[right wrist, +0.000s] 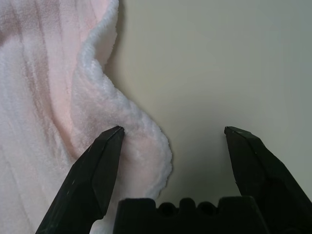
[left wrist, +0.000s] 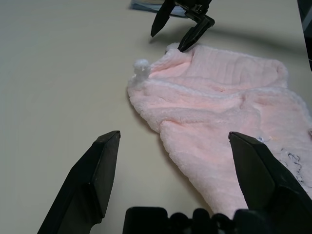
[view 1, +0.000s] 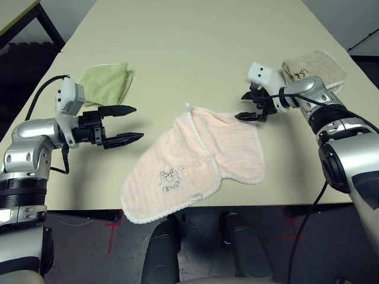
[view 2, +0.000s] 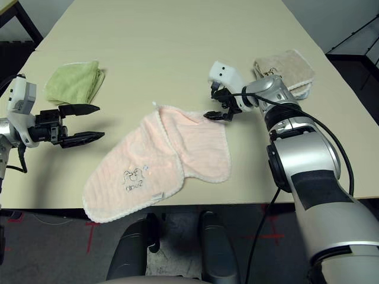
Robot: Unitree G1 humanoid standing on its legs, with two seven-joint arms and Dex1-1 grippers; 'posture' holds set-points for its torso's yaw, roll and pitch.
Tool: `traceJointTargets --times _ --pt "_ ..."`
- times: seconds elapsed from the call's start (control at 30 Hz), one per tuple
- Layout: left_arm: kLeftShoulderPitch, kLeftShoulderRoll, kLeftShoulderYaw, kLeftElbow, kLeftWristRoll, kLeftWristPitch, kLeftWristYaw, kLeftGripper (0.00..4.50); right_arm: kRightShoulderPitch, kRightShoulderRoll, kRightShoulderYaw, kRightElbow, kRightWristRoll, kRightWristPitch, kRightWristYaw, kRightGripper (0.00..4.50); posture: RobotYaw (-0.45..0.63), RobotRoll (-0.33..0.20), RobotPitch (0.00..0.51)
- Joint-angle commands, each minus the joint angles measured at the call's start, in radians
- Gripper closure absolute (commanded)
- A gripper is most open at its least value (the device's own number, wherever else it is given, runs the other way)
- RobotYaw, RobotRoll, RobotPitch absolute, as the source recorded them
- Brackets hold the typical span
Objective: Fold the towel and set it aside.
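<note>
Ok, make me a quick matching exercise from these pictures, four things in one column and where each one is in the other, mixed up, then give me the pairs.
Things:
1. pink towel
2. green towel
3. beige towel
4. right gripper

Places:
A. folded, far left of the table
B. open, at the pink towel's far right edge
C. spread out, near the table's front edge
D. folded, far right, behind the right arm

Pairs: 1-C, 2-A, 3-D, 4-B
</note>
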Motion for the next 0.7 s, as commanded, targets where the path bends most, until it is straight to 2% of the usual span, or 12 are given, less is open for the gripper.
traceJointTargets --times 0.03,0.1,0.2,0.37,0.5,0.57,0.7 --pt "0.011 0.008 0.004 -0.016 -0.008 0.006 -0.003 0.00 0.015 -0.002 0.013 0.014 -0.017 0.009 0.003 0.04 -0.02 0.000 0.183" --pt "0.006 0.009 0.002 -0.013 -0.007 0.006 -0.005 0.00 0.016 -0.008 0.024 0.014 -0.029 0.013 0.026 0.19 -0.02 0.000 0.181" --pt "-0.003 0.008 -0.002 -0.008 -0.005 0.007 -0.008 0.00 0.020 -0.023 0.039 0.013 -0.043 0.024 0.079 0.94 -0.03 0.000 0.179" --pt "-0.023 0.002 -0.012 0.006 0.001 0.005 -0.011 0.00 0.025 -0.039 0.021 0.009 -0.021 0.051 0.131 2.88 -0.04 0.000 0.175" --pt "-0.037 -0.004 -0.020 0.016 0.006 0.004 -0.013 0.00 0.025 -0.046 -0.018 0.002 0.016 0.064 0.114 4.43 -0.05 0.000 0.173" --pt "-0.042 -0.008 -0.024 0.018 0.006 0.004 -0.013 0.00 0.021 -0.047 -0.046 -0.002 0.041 0.058 0.088 4.47 -0.05 0.000 0.172" --pt "-0.049 -0.021 -0.033 0.017 0.007 0.005 -0.004 0.00 -0.002 -0.032 -0.179 -0.020 0.166 0.018 0.028 4.47 -0.06 0.000 0.170"
